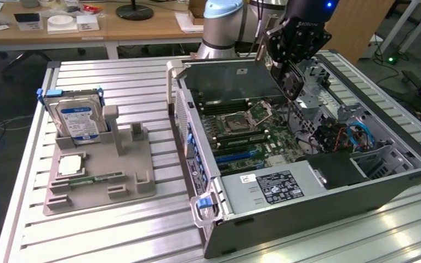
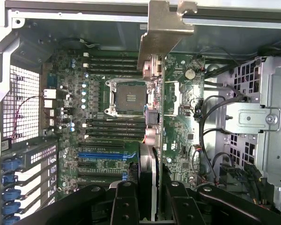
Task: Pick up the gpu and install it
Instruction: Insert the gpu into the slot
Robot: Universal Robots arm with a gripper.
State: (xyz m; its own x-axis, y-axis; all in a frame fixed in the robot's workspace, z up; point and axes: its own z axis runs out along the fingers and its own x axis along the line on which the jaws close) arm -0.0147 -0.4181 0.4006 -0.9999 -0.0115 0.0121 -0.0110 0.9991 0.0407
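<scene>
Two fingers [image 2: 125, 201] clamp one gpu [image 1: 293, 82], upper right in the exterior view, above one open computer case [image 1: 306, 213].

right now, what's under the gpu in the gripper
The gpu, held by the gripper, hangs over the motherboard; CPU socket and blue slot show. The strip of board directly beneath the card is hidden.
</scene>
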